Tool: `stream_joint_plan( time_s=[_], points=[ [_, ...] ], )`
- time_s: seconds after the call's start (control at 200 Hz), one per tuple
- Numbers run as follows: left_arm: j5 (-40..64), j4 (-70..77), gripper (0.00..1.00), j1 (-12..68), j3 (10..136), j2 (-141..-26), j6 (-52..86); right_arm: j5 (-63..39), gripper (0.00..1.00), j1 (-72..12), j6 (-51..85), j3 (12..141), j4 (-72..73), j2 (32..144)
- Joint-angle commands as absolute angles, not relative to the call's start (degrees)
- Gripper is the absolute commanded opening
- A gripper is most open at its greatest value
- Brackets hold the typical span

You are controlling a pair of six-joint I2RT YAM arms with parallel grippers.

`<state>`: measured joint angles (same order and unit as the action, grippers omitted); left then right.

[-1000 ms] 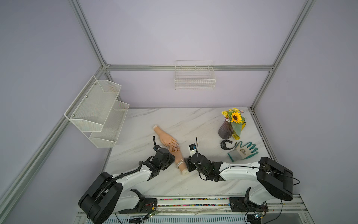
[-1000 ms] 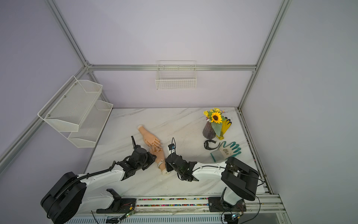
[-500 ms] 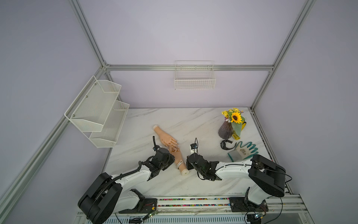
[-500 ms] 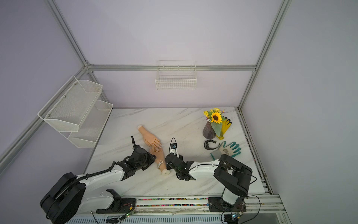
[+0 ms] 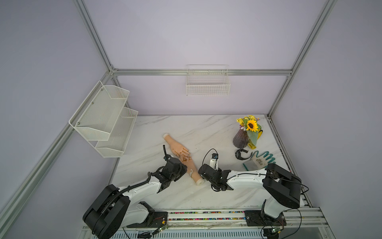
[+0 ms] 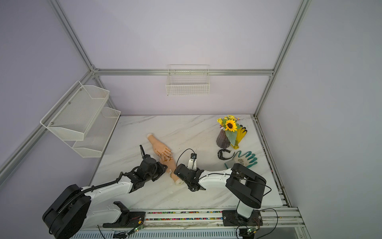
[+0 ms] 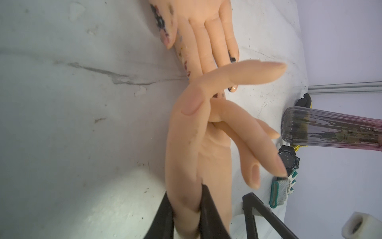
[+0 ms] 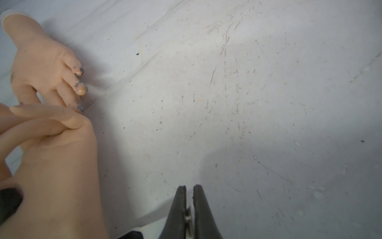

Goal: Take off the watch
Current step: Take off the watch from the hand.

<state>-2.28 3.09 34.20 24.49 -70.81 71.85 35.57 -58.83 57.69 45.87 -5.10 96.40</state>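
White watch (image 5: 191,172) just beside right end effector (image 8: 189,190)

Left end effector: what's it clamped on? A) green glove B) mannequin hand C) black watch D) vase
B: in the left wrist view the left end effector pinches the near mannequin hand from both sides, while the black watch lies apart, untouched.

Both top views looked steeply down from high above the front edge, far off, sharing the whole marble table (image 5: 206,128). The left wrist camera sat close against the nearer dummy hand (image 7: 186,144), facing the vase (image 7: 330,132). The right wrist camera skimmed the table closely; both wrist views shared the farther dummy hand (image 8: 41,60).
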Motion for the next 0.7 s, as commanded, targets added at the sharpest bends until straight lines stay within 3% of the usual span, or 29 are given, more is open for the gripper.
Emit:
stream_joint_plan(
  time_s=[0.0,0.135,0.34,0.57,0.62,0.695],
  points=[
    [-5.6,-3.1,0.00,33.6,23.4,-70.4,69.1,45.8,0.00,-54.4,64.5,44.9,-16.1,94.6],
    [-5.7,-3.2,0.00,33.5,23.3,-70.4,69.0,48.3,0.00,-52.8,71.7,44.1,-20.8,91.7],
    [-5.7,-3.0,0.00,33.4,23.4,-70.7,69.0,47.9,0.00,-52.1,71.7,43.3,-21.0,88.1],
    [-5.2,-1.3,0.00,33.4,23.2,-72.9,68.4,40.6,0.00,-52.2,70.5,45.5,-20.7,79.3],
    [-4.7,-0.4,0.06,33.4,23.2,-73.7,67.9,38.0,0.00,-52.2,70.8,45.5,-19.8,77.4],
    [-3.7,1.3,0.24,33.4,23.1,-74.5,66.7,34.1,0.00,-51.8,73.7,45.4,-19.2,74.6]
  ],
)
